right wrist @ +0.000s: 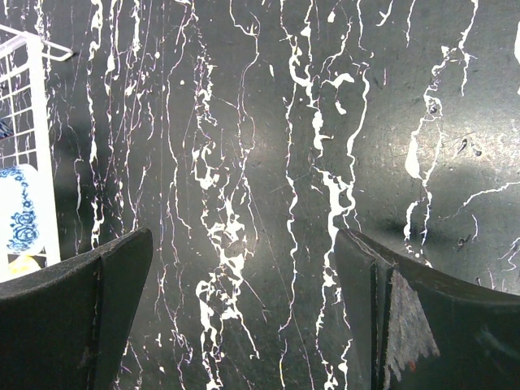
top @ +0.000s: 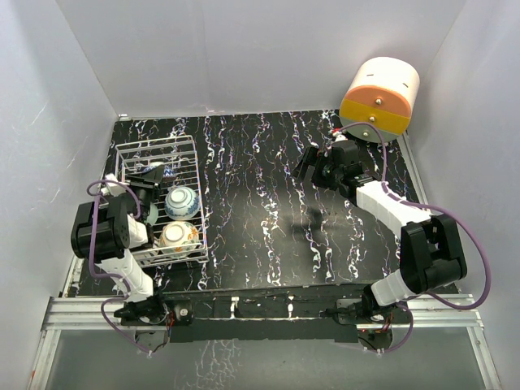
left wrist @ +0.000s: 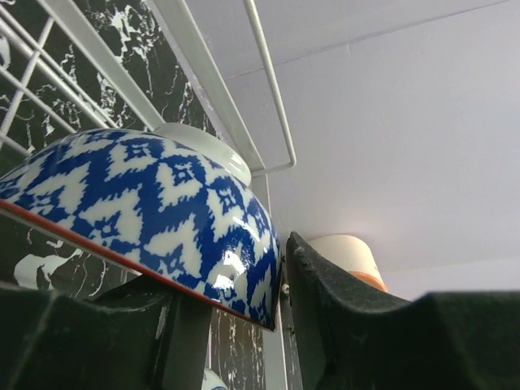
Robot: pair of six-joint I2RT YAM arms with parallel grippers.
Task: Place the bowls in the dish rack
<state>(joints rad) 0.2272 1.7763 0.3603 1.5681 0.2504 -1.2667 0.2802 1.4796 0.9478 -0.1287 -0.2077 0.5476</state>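
1. The left gripper (left wrist: 236, 292) has its fingers (left wrist: 349, 325) part-way open around the rim of the blue-patterned bowl (left wrist: 154, 203). A thin gap shows beside the right-hand finger, so I judge the grip to be off.
2. That bowl lies tilted inside the dish rack (left wrist: 207, 77), its pale foot turned away from the gripper, with white wires overhead.
3. To finish the release cleanly, spread the fingers wider before moving. Then draw straight back along their own line, so neither pad drags the red rim or catches a wire.
4. From above, two more bowls (top: 182, 201) (top: 179, 237) sit in the rack just beside the gripper, so retreat away from them.
5. The right gripper (right wrist: 244, 236) is wide open and holds nothing. It hangs over the table (right wrist: 244, 122), well apart from the rack.
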